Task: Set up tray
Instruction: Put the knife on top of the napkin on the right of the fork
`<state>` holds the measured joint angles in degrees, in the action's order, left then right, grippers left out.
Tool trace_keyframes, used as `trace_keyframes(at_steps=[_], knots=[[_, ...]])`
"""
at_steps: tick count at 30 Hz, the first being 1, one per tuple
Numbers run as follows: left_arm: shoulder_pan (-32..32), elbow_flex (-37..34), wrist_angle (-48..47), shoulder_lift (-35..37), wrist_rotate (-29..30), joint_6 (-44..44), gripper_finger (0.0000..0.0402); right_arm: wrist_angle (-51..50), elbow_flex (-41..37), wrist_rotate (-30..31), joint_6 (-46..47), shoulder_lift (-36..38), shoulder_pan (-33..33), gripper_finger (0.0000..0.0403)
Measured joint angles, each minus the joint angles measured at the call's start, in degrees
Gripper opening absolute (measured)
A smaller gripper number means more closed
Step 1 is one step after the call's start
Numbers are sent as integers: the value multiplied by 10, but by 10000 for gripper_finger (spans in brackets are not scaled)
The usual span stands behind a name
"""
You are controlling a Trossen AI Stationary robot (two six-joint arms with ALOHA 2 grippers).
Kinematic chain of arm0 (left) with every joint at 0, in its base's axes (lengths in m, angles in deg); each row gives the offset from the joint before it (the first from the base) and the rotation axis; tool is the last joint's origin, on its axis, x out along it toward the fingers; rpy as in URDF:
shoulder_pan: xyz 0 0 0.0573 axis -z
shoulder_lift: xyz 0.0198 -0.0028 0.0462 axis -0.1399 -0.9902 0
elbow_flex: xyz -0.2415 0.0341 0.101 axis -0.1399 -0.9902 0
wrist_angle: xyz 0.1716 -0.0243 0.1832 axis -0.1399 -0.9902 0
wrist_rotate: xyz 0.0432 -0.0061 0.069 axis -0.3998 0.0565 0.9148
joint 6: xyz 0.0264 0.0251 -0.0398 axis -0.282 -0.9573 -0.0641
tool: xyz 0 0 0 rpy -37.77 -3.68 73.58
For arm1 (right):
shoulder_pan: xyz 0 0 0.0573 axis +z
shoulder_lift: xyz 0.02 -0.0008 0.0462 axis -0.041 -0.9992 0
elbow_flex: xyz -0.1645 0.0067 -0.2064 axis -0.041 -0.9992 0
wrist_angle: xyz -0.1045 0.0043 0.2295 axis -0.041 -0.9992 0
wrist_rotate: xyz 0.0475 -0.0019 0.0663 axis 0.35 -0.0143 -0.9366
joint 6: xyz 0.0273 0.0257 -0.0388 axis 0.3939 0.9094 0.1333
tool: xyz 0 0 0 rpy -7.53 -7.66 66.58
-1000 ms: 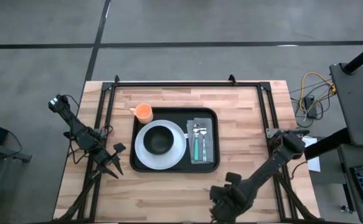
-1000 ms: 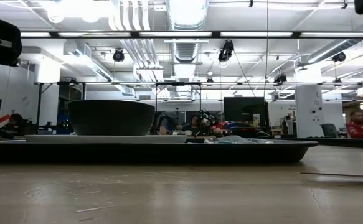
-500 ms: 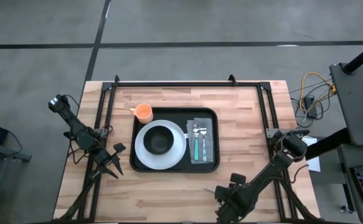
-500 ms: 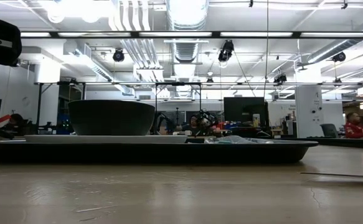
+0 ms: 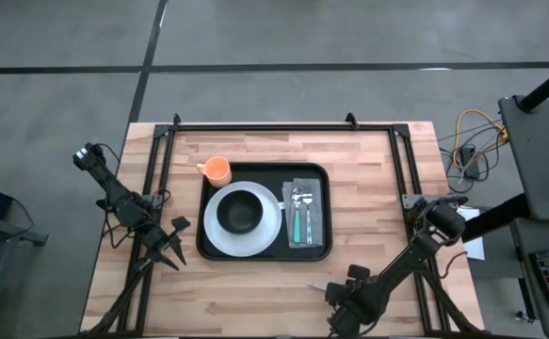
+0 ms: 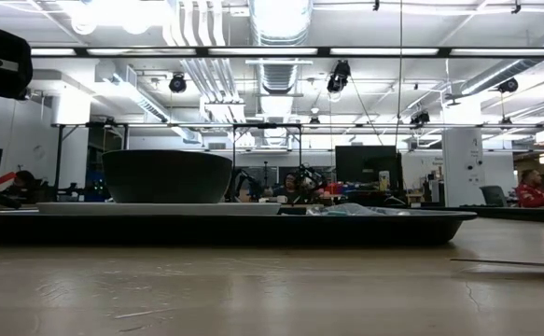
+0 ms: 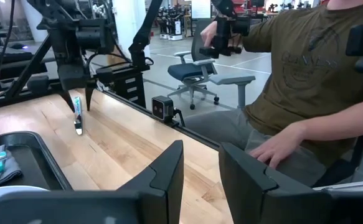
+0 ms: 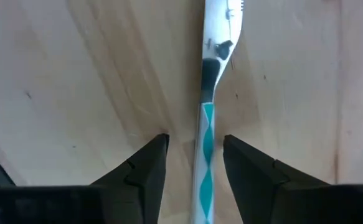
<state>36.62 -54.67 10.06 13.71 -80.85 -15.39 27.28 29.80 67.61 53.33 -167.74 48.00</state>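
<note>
Knife (image 8: pixel 207 118) handle cut off below

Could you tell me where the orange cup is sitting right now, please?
In the high view the orange cup stands at the far left corner of the tray, just beyond the white plate and its black bowl, nearer the left arm's side.

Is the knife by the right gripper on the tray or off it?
Off it. The knife lies on bare wood between the right gripper's open fingers, apart from the tray.
</note>
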Motion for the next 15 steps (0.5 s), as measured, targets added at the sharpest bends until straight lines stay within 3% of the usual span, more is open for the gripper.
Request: trace_keyframes(at_steps=[10,15], knots=[[0,0,0,0,0,0,84,82,-64,-19,25,20,0,128],[0,0,0,0,0,0,84,88,-67,-46,23,20,-1,92]])
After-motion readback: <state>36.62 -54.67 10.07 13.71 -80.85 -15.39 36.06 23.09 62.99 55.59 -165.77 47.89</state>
